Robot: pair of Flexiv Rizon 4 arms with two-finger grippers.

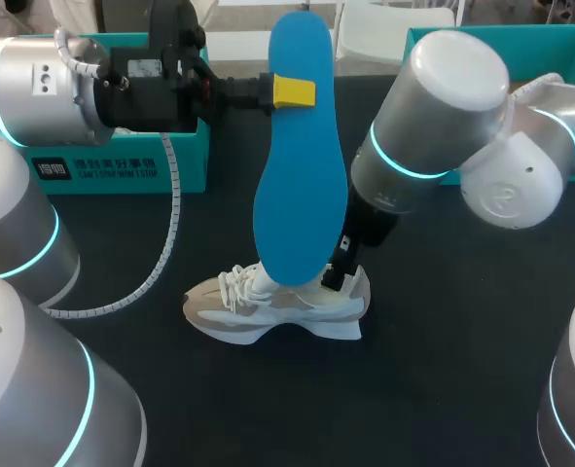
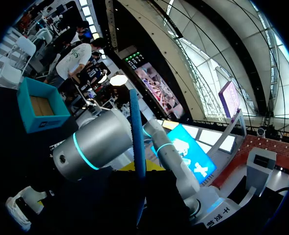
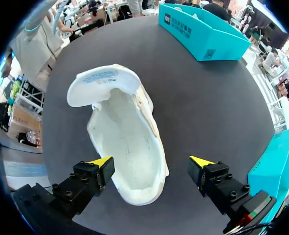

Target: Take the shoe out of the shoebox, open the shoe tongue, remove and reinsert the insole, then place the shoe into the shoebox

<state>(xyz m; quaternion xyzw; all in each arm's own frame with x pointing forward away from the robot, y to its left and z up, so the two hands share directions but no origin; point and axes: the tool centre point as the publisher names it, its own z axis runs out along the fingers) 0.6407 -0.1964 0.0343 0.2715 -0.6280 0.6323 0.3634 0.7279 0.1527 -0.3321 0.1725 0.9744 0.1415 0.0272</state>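
The left gripper (image 1: 292, 91) is pinching the blue insole (image 1: 302, 195) near its upper end and holds it upright in the air. The insole's lower end is well clear of the shoe (image 1: 277, 309). The right gripper (image 3: 152, 164) is spread wide, with the shoe's heel between its fingers. The white shoe stands on the dark table (image 3: 198, 98), its tongue (image 3: 99, 81) pulled forward and its inside bare. A teal shoebox (image 1: 122, 167) stands behind the left arm, and a second teal box (image 1: 559, 44) at the far right.
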